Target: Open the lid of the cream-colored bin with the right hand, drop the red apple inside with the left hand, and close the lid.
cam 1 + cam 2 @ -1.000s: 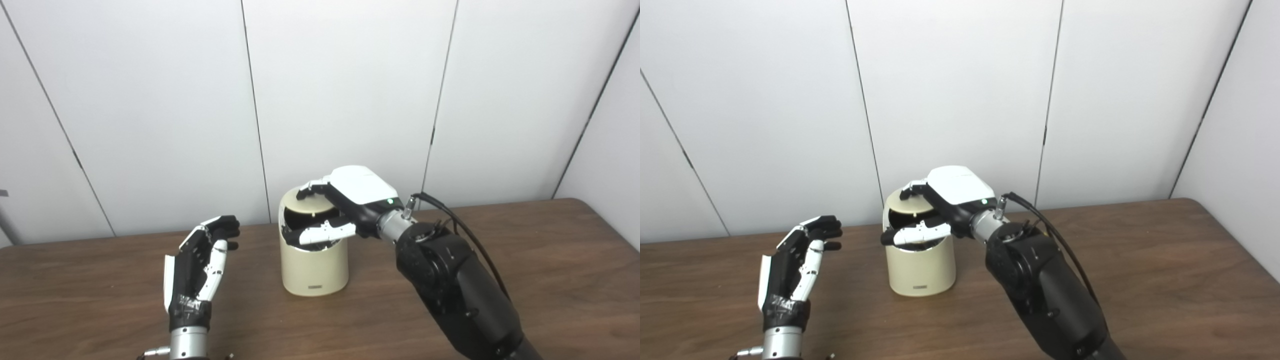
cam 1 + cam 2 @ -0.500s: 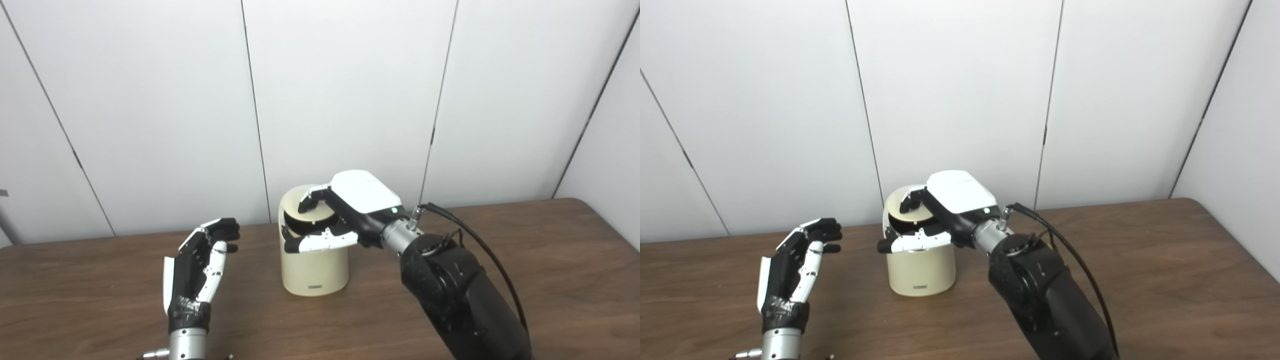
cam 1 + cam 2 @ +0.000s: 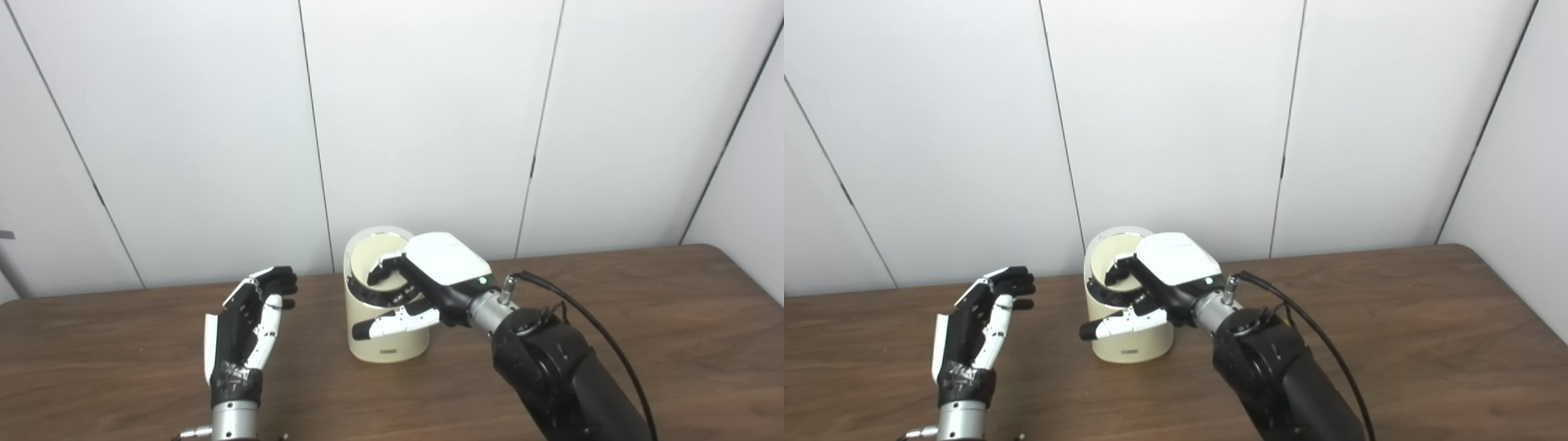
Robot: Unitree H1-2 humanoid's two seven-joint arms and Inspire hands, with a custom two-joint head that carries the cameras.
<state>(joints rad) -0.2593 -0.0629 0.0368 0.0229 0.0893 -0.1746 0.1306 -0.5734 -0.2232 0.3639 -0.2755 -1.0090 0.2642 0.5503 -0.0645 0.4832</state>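
Nearest the camera, lower left of frame: left hand (image 3: pixel 245 327) stands upright above the table (image 3: pixel 661 318), palm turned toward centre, fingers apart and lightly curled, holding nothing. No red apple is visible anywhere in either view; it may already lie inside the bin, but the interior cannot be checked from here.

Lower right to centre: the right arm (image 3: pixel 563 380) reaches in toward centre frame. Right hand (image 3: pixel 429 285) sits on top of the cream-colored bin (image 3: pixel 383 337), fingers draped over the lid (image 3: pixel 380 260), thumb (image 3: pixel 392 323) stretched across the bin's front wall below the rim. It presses on the lid rather than grasping it; nothing is enclosed in the fingers.

Centre: the lid looks tipped, its far edge higher, with a dark gap along the near rim. Judged step: closing the lid, not fully seated.

Risks, as judgement:
- The fingers lie between lid and rim; pressing further could pinch them and leave the lid ajar.
- The push comes from the right and above on a light, tall container; it could slide left or tip.
- The thumb against the front wall may drag the bin when the hand lifts away.

Far: white panelled wall (image 3: pixel 429 110), nothing else in view.
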